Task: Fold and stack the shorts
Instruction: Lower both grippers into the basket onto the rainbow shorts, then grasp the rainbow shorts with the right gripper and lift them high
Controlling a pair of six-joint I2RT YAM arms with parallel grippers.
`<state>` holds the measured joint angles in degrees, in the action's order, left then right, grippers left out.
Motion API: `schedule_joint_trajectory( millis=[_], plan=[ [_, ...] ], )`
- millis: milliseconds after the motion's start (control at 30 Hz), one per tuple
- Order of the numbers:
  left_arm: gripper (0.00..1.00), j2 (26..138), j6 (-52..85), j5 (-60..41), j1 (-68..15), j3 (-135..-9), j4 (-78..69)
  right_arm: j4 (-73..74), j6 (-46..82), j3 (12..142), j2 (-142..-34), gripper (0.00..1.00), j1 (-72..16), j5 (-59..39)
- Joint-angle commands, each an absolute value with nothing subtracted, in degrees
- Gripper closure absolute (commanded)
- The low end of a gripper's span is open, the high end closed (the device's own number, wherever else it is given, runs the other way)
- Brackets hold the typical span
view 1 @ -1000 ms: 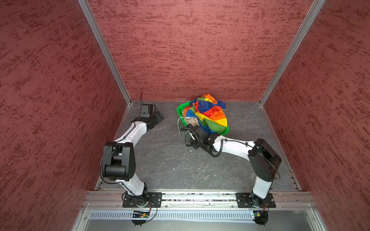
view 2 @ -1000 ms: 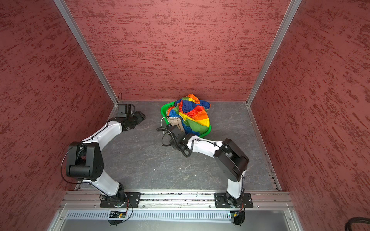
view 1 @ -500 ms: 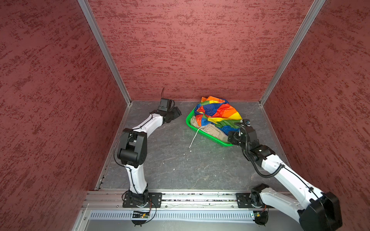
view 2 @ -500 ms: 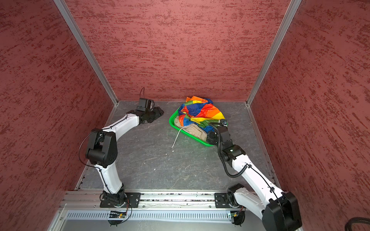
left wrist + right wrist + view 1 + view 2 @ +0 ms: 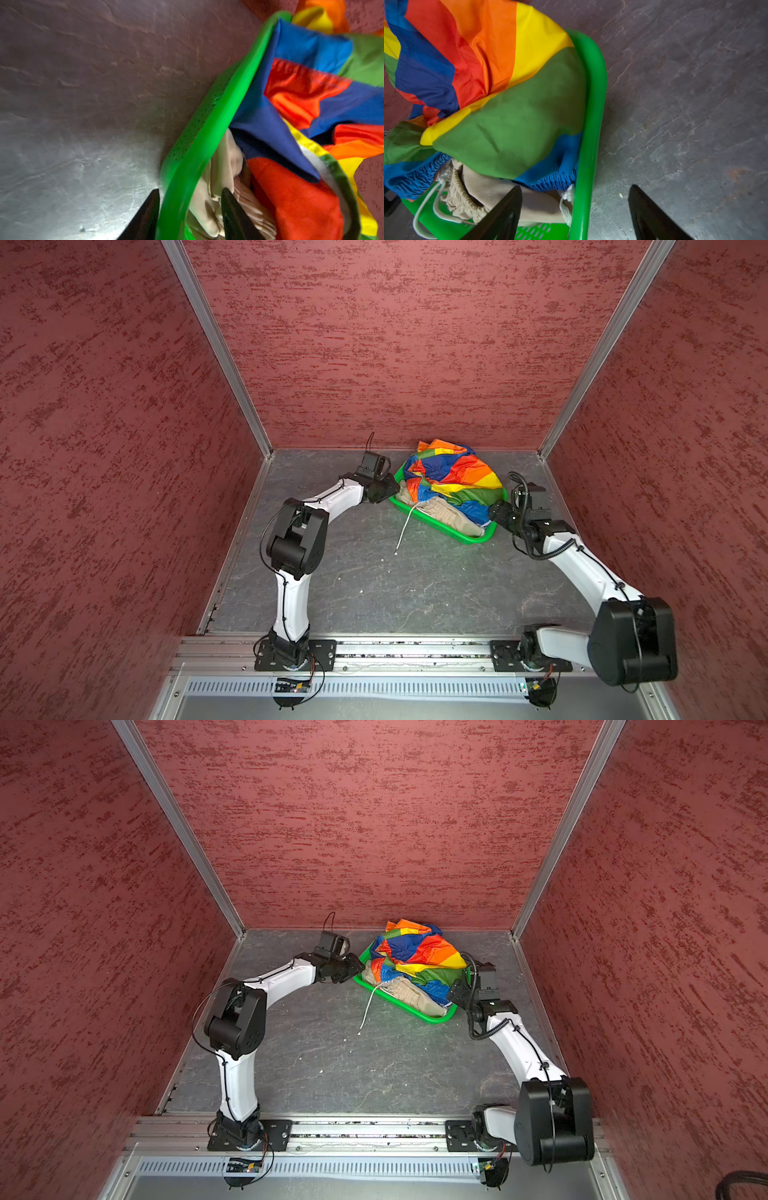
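The shorts lie heaped in a green basket [image 5: 465, 537] [image 5: 432, 1020] at the back of the table. The rainbow-striped pair [image 5: 453, 477] [image 5: 419, 955] [image 5: 488, 83] sits on top of the beige pair [image 5: 444, 512] [image 5: 409, 992] [image 5: 220, 166]. A white drawstring [image 5: 405, 529] [image 5: 368, 1011] trails out onto the table. My left gripper [image 5: 392, 489] [image 5: 190, 192] is open and straddles the basket's left rim [image 5: 207, 135], one finger outside and the other against beige cloth. My right gripper [image 5: 494, 512] [image 5: 575, 188] stands wide open astride the right rim [image 5: 593, 104].
Red textured walls enclose the dark slate table [image 5: 374, 580] on three sides, and the basket sits close to the back wall. A metal rail [image 5: 395, 649] with both arm bases runs along the front edge.
The basket has shifted right. My right arm swung from the basket's near left side round to its right rim. My left gripper came from the back left to the left rim and narrowed.
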<state>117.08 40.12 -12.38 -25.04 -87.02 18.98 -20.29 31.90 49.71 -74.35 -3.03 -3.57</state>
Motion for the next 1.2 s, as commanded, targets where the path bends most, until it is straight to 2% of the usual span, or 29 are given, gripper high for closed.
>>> schedule_joint_trajectory(
  millis=[0,133,333,400,567,767,833,933,967,1067,1167],
  plan=[
    [0.52,117.3,41.1,-14.4,-28.1,-88.0,17.9,-19.3,30.7,55.5,-76.4,0.19,-2.6,-4.2],
    [0.53,117.6,41.9,-14.6,-32.1,-88.9,17.7,-21.5,27.8,60.8,-78.9,0.16,-2.7,-0.6],
    [0.52,120.0,44.3,-15.4,-38.7,-93.0,18.6,-23.1,26.6,65.0,-84.8,0.13,-2.6,-2.8],
    [0.48,120.1,44.5,-15.7,-40.3,-94.1,18.8,-23.2,26.2,65.3,-86.9,0.12,-2.6,-2.2],
    [0.44,119.6,44.5,-16.4,-42.5,-95.0,19.0,-21.8,25.4,66.9,-91.4,0.1,-1.8,-1.6],
    [0.42,118.6,43.3,-14.7,-42.7,-94.6,20.7,-18.9,26.2,70.4,-96.7,0.12,0.2,-2.6],
    [0.41,118.0,42.1,-13.4,-42.0,-94.6,21.4,-17.7,26.2,71.7,-98.3,0.21,1.0,-4.0],
    [0.41,118.4,40.7,-11.3,-40.7,-95.1,22.4,-16.5,26.4,73.7,-99.5,0.62,1.6,-5.6],
    [0.41,119.1,40.5,-11.0,-40.3,-95.6,22.8,-16.4,26.5,74.4,-99.2,0.71,1.6,-5.8],
    [0.45,121.8,40.6,-11.1,-39.6,-97.9,23.3,-17.7,25.9,76.8,-97.5,0.9,1.6,-5.7],
    [0.49,124.7,41.2,-12.7,-39.8,-101.0,23.3,-19.7,25.2,79.7,-94.9,1.0,1.5,-5.6]
  ],
)
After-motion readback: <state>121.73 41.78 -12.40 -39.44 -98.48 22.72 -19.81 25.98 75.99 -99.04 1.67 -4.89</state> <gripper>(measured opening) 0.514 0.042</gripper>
